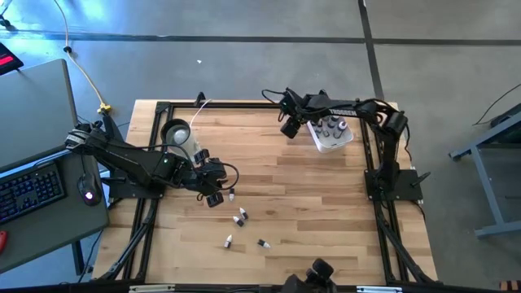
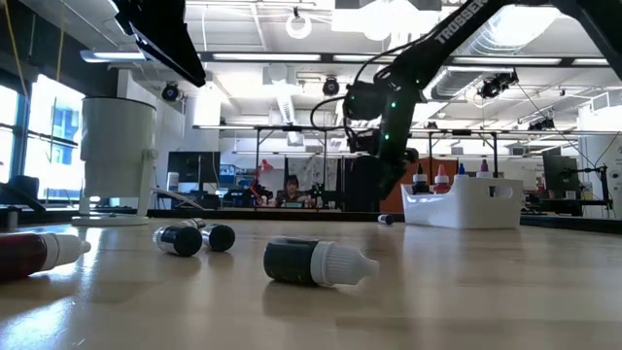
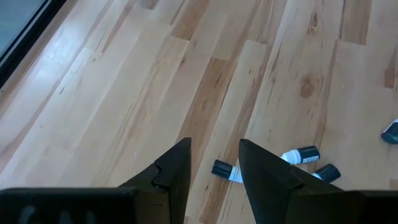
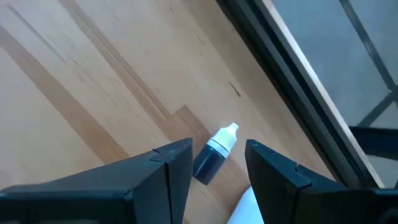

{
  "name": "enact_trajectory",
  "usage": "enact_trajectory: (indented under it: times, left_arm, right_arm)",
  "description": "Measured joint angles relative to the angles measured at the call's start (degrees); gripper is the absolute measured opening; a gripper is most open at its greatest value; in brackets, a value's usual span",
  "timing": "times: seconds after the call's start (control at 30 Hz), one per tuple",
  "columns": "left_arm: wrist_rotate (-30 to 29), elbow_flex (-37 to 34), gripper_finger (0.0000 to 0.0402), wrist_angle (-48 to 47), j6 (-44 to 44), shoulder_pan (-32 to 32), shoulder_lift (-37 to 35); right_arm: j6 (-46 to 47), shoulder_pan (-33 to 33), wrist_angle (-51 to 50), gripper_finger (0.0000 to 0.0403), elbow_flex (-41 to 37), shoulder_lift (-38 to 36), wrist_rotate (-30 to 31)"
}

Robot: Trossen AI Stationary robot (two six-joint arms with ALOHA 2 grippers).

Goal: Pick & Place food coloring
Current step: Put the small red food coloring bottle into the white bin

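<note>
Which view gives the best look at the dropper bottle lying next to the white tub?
The right wrist view: the dropper bottle lies on bare wood, dark body and white tip clear, between the open jaws of the right gripper. The low view shows only a dark speck beside the white tub; the high view hides it.

A grey concrete floor, crossed by dark seam lines, is seen around the wooden desk. A grey side table carrying a keyboard and a mouse is set off the desk's left edge. Beyond the far edge, ceiling lights, exposed ducts, a bright window and a seated person are visible.
</note>
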Motion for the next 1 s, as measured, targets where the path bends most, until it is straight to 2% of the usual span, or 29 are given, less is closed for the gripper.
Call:
enact_trajectory:
  times: [0.5,0.83,1.0]
  left_arm:
    - [0.0,0.0,0.013,0.3,0.4,0.0,0.0]
    - [0.0,0.0,0.013,0.2,0.4,0.0,0.0]
    - [0.0,0.0,0.013,0.2,0.4,0.0,0.0]
  right_arm:
    - [2.6,-0.2,-2.2,0.0142,0.0,5.5,1.7]
    - [1.2,-0.2,-1.8,0.0142,0.1,5.8,1.3]
    - [0.0,0.0,-1.7,0.0123,0.1,5.8,0.6]
